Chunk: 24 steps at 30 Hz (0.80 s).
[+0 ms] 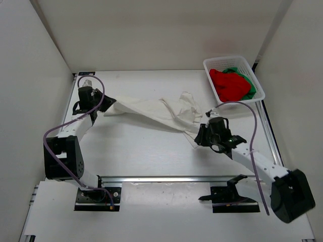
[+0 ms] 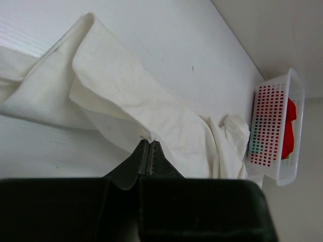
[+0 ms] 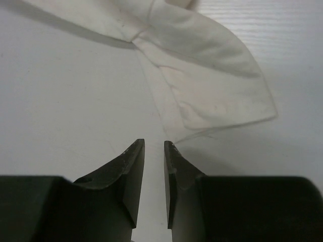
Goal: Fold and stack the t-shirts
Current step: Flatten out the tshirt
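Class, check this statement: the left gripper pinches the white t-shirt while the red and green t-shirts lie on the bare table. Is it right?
Not quite. The red t-shirt and green t-shirt lie in the white basket, not on the bare table, as the top view shows. The left gripper does pinch the white t-shirt.

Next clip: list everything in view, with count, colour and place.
white t-shirt: 1, white, stretched across the middle of the table
red t-shirt: 1, bright red, crumpled in the basket
green t-shirt: 1, green, in the basket, showing around the red one
basket: 1, white plastic lattice, far right corner of the table
table: 1, white, under everything
left gripper: 1, black, shut on the white t-shirt's left end
right gripper: 1, black, jaws narrowly apart at the shirt's right corner
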Each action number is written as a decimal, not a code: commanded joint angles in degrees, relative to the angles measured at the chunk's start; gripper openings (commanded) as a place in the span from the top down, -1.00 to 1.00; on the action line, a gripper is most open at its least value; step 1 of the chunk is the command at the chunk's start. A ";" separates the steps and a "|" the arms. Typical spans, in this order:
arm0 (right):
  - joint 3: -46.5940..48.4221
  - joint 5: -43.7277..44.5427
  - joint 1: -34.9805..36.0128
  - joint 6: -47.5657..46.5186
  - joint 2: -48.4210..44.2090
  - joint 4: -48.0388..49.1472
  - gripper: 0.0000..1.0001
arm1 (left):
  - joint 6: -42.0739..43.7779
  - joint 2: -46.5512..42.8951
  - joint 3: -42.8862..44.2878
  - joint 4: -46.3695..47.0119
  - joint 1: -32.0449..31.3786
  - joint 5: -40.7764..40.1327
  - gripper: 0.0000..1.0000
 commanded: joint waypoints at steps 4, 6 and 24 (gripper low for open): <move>10.69 14.04 6.15 -6.37 12.83 -4.29 0.57 | 0.98 -0.65 2.69 -0.32 0.29 0.31 1.00; 12.62 15.37 6.24 -6.99 16.07 -5.87 0.53 | 0.81 -0.39 2.59 0.12 0.38 0.22 1.00; 14.66 16.17 10.19 -8.13 23.73 -4.38 0.45 | 0.98 1.89 1.89 1.09 -0.68 -0.12 1.00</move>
